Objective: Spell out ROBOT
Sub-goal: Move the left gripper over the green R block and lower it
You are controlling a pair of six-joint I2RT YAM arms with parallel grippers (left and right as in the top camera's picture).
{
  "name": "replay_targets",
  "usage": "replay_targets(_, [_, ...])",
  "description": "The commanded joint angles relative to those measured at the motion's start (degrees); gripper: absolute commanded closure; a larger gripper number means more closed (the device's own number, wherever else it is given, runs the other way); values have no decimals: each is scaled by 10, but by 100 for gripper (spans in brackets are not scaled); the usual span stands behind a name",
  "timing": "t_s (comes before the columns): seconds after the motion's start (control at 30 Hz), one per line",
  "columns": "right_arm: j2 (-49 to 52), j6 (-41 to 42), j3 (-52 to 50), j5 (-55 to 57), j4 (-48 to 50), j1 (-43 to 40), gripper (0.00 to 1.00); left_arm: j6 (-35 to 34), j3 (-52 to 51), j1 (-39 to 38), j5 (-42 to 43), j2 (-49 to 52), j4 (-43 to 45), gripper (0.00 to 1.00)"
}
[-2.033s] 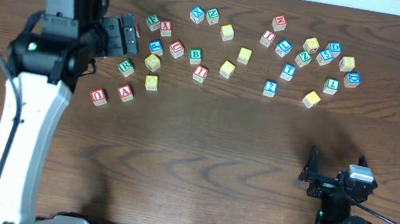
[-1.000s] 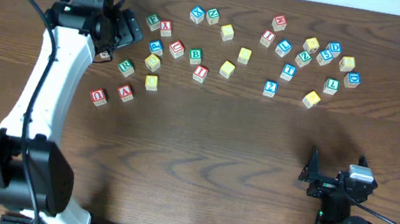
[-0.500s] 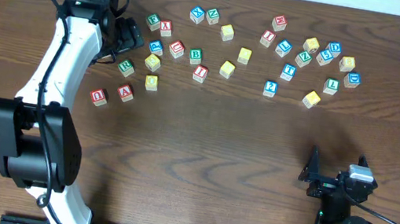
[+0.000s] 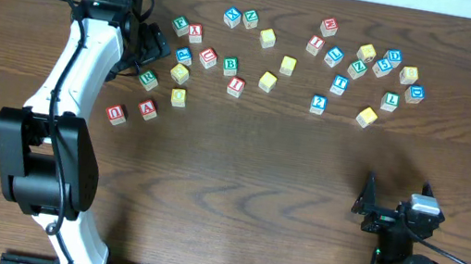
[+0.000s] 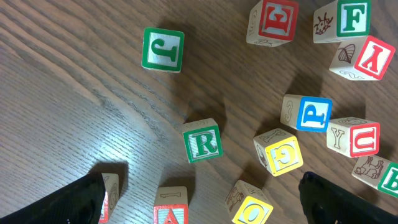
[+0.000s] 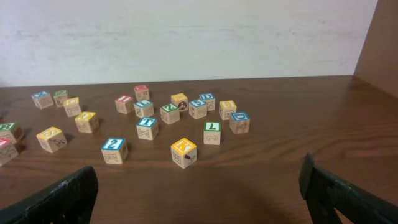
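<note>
The green R cube (image 4: pixel 148 79) lies in the left cluster, and in the left wrist view the R cube (image 5: pixel 202 143) sits between and just ahead of my open left fingers (image 5: pixel 68 199). My left gripper (image 4: pixel 150 42) hovers open over that cluster with nothing in it. A yellow O cube (image 4: pixel 178 96) lies right of R, close to my right-hand finger in the wrist view, where the O cube (image 5: pixel 252 210) is partly cut off. The green B cube (image 4: pixel 230 66) lies mid-table. The blue T cube (image 4: pixel 340 85) is farther right. My right gripper (image 4: pixel 391 207) rests open near the front right.
Red A (image 4: pixel 148 110) and red U (image 4: pixel 116 113) cubes lie below R. A yellow G cube (image 5: pixel 278 155), blue P (image 5: pixel 308 114) and green J (image 5: pixel 163 49) surround R. Several more cubes spread across the far right, with a yellow K cube (image 6: pixel 183 152) nearest my right gripper.
The left arm has lowered while its open gripper stayed over the left cluster, edging slightly right. The cubes and the right arm have not moved.
</note>
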Motion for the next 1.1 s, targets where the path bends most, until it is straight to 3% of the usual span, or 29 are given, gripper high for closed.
replay_targets(0.0, [-4, 4, -1, 1, -2, 2, 1, -12, 15, -3, -6, 10, -1, 2])
replay_targets(0.53, [-4, 4, -1, 1, -2, 2, 1, -14, 15, -35, -24, 91, -1, 0])
replay_targets(1.07, [-4, 4, -1, 1, -2, 2, 1, -9, 15, -35, -36, 94, 12, 1])
